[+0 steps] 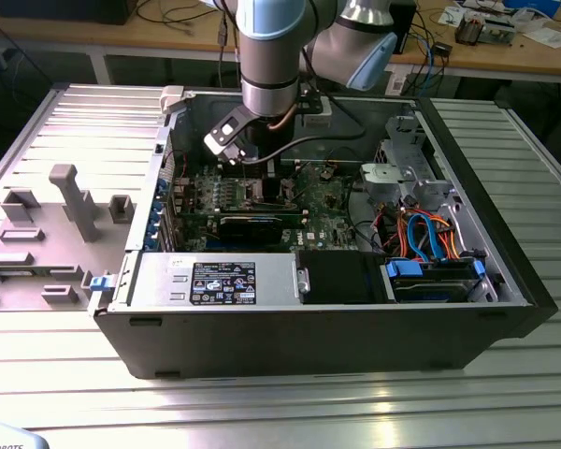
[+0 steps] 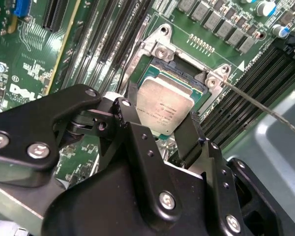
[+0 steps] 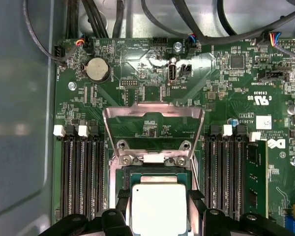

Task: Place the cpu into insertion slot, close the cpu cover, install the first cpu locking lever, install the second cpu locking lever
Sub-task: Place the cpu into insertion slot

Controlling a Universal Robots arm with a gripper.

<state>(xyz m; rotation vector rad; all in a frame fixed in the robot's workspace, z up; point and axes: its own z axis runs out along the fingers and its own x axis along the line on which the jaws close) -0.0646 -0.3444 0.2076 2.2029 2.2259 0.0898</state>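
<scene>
I see the cpu (image 2: 164, 105) held flat, silvery top up. It is square, with no long axis, and its edges line up with the insertion slot (image 3: 157, 173) just beneath; I can't tell whether it's seated. The gripper (image 2: 160, 124) clamps it by two opposite edges. The cpu cover (image 3: 153, 109) stands flipped open beyond the socket. The arm (image 1: 271, 56) reaches straight down into the computer case (image 1: 318, 346).

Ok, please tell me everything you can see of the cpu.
The cpu is a small flat square chip with a silvery-grey metal top and faint print, on a thin green base. The gripper holds it, black fingers touching two opposite edges. It lies over the slot; whether it is fully seated, I cannot tell. The cover is open, not touching it.
</scene>
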